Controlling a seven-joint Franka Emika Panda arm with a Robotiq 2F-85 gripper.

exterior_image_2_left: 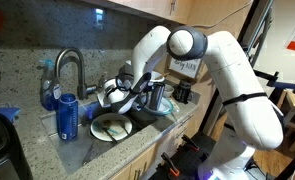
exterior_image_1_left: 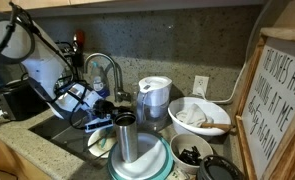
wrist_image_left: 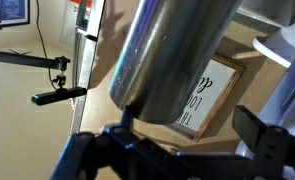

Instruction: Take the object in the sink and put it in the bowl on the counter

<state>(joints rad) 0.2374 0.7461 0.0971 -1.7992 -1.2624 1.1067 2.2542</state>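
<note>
Tumbler (exterior_image_1_left: pixel 126 138) stood upright in teal bowl (exterior_image_1_left: pixel 159 160), top between gripper (exterior_image_1_left: pixel 115 106) fingers; they weren't clamping it.

We read hand-lettered capitals on the framed sign (exterior_image_1_left: pixel 283 92) in an exterior view: "THE DISHES ARE", then "LOOKING AT ME". Its lower lines read "dirty", then "AGAIN". In the wrist view its lettering is partly cut off.

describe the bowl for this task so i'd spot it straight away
On the granite counter beside the sink, look in front of the clear white-lidded pitcher. The bowl is wide, shallow and teal-rimmed, with the silver tumbler standing in it; its neighbour bowl is plain white.
</note>
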